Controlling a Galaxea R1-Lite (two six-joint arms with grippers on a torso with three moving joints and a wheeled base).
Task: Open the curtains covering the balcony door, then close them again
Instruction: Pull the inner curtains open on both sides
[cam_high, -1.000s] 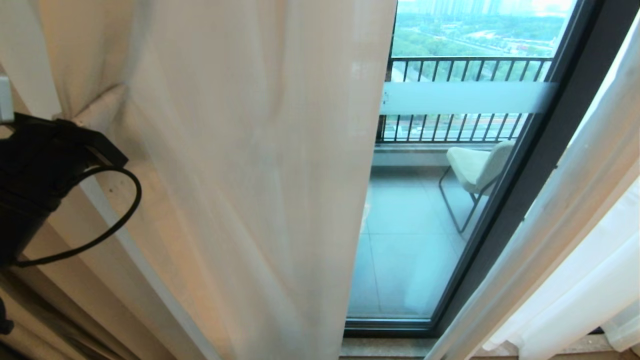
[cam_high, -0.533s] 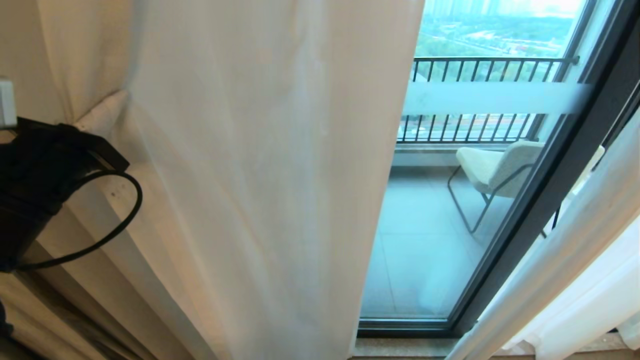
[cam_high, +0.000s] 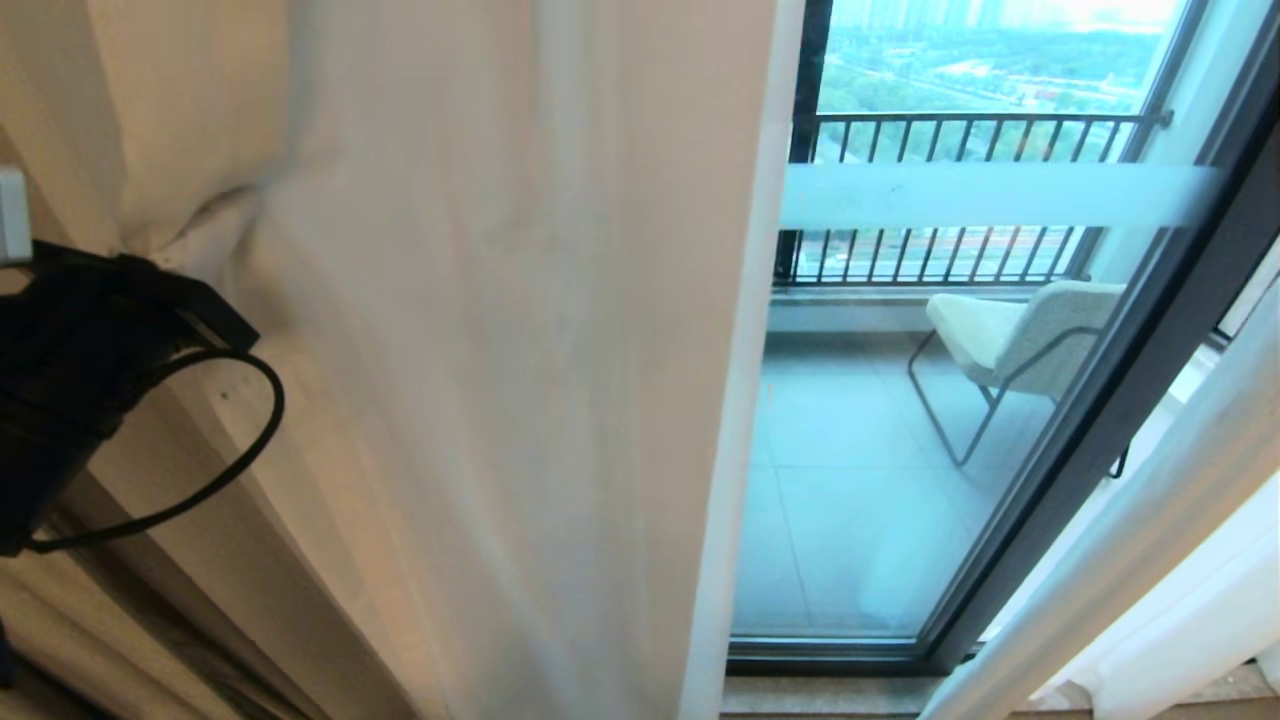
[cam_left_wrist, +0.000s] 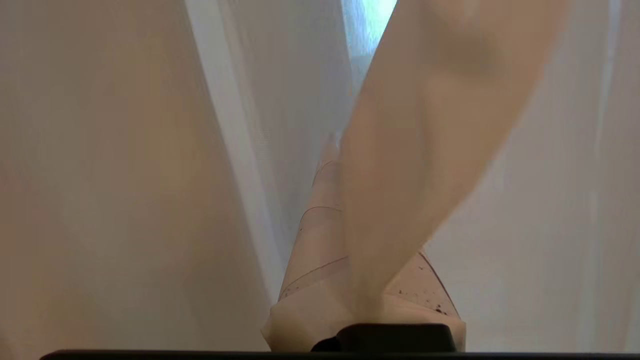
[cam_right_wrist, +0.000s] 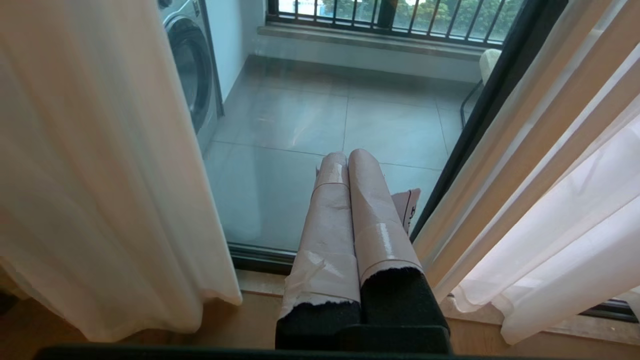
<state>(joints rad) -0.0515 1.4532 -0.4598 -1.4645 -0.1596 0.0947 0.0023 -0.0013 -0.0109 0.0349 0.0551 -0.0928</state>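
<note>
- The room: a balcony door (cam_high: 900, 480) of tall glass in a dark frame fills the far side. A frosted stripe (cam_high: 990, 195) crosses the pane. Beyond it lie a tiled balcony floor, a pale chair (cam_high: 1010, 335) and a black railing (cam_high: 960, 200). The right wrist view also shows a washing machine (cam_right_wrist: 190, 65) out on the balcony.
- The curtains: the left panel (cam_high: 480, 380) hangs in long vertical folds from the top of the head view to the floor, and covers the left part of the door. Its free edge runs straight down, just left of the bare glass. A second sheer panel (cam_high: 1140, 560) is bunched against the right side of the door frame. The glass between the two is uncovered, so the curtains stand partly open.
- The key relation: the left panel's fabric stretches away to the right of the left gripper (cam_left_wrist: 345, 200), toward the uncovered glass, with its long axis vertical. The left arm is the nearer one by far. Judging from this, closing would need a sideways pull across the door toward the right frame.
- The left gripper: at the left edge of the head view, raised, with a black cable looping below it. Its taped fingers (cam_left_wrist: 320, 240) are clenched on a pinch of the left panel, and creases fan out from that spot.
- The right gripper (cam_right_wrist: 347, 200): hangs low before the door sill (cam_right_wrist: 260, 280), pointing at the bare glass between the two panels. Its taped fingers are pressed together on nothing, apart from either curtain.
</note>
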